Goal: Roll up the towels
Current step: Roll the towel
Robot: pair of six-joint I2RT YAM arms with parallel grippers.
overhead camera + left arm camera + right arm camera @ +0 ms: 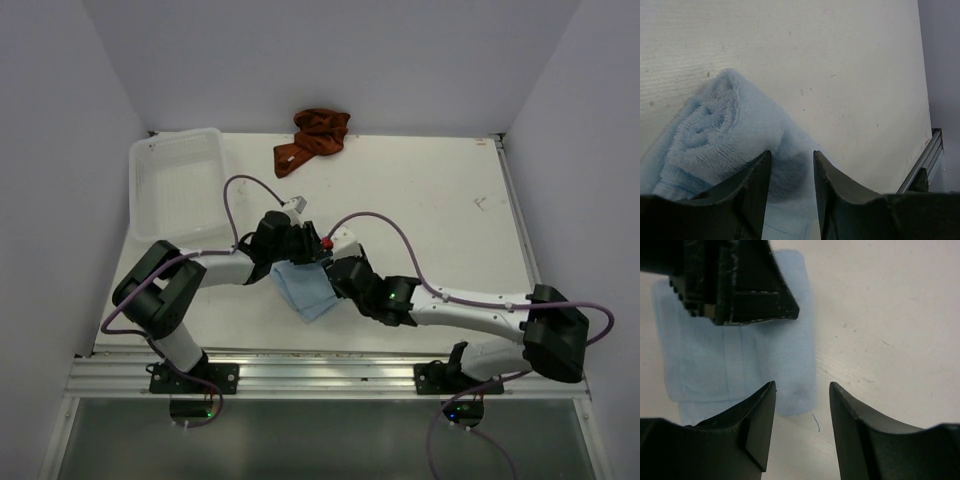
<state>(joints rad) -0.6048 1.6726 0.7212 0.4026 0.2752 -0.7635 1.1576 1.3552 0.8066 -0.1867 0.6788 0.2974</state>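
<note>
A light blue towel lies on the table between my two grippers. In the left wrist view its rolled part shows a spiral end, and the roll runs back between the jaws. My left gripper is part open around that roll and sits at the towel's far edge. My right gripper is open over the towel's near corner and bare table, holding nothing; it sits just right of the towel. The left fingers press on the cloth. A rust towel lies crumpled at the back edge.
A white plastic basket stands at the back left. Purple cables loop over the arms. An aluminium rail runs along the near edge, and walls close in the left, back and right.
</note>
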